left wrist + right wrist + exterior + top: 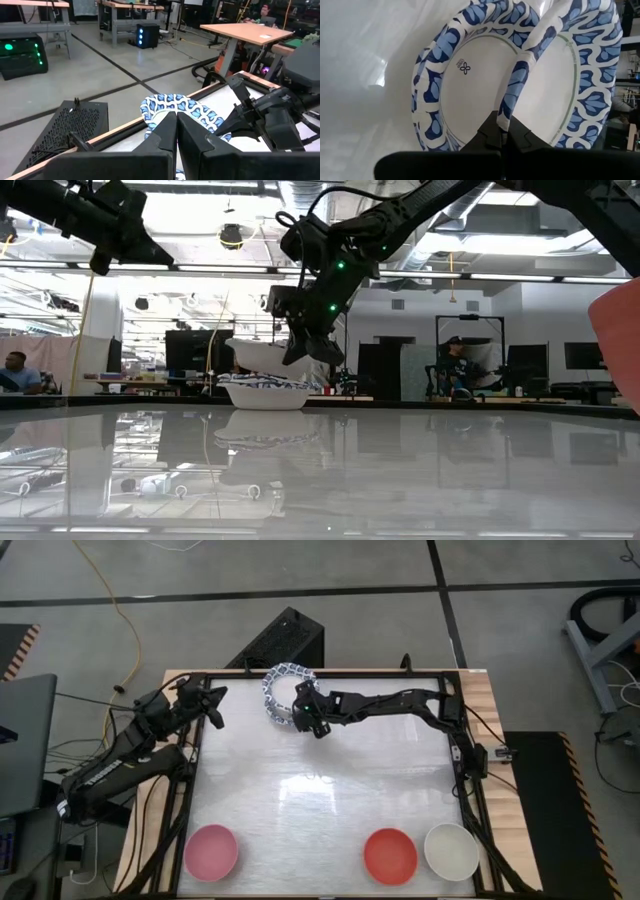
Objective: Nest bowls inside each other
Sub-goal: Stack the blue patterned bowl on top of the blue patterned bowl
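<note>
Glossy white tabletop [330,800]; workshop behind, concrete floor [300,570]. Right gripper [502,134] fingers pinch a blue-patterned bowl [580,75] rim. Left gripper [176,131] fingers pressed together.

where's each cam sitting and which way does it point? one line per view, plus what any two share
High: above the table, looking straight down; both arms, right gripper at the blue-patterned bowls.
Low: table height, level toward the room; arms enter from above.
Left wrist: behind the shut left gripper, facing the bowls and right arm.
Right wrist: behind the right fingers, shut on the upper blue-patterned bowl's rim.
Shared: high and low both show the right gripper at the blue-patterned bowls.
</note>
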Controlling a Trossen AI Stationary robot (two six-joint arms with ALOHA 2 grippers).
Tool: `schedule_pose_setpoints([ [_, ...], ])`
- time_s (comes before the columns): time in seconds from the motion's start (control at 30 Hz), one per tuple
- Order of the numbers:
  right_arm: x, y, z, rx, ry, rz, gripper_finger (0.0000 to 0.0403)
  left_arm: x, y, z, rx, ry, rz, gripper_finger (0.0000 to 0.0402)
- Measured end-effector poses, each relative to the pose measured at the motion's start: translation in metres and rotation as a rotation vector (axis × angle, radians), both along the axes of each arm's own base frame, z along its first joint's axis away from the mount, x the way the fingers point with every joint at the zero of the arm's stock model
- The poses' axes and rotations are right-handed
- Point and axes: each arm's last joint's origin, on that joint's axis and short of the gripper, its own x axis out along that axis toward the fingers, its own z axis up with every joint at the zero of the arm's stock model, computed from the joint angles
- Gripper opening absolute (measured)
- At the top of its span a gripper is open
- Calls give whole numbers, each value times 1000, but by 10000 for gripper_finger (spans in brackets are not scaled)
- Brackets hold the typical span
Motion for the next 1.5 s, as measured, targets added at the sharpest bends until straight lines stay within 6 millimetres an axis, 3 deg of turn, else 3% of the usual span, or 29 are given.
schedule_pose_setpoints([
  [0.27,1,0,-1,18,-12,5,10,0,0,0,-8,-2,-3,0],
  [0.7,6,-2,-27,0,55,-17,10,0,0,0,-9,-3,-11,0],
  [1.5,5,-2,-29,73,54,56,11,0,0,0,-16,-10,-6,0],
])
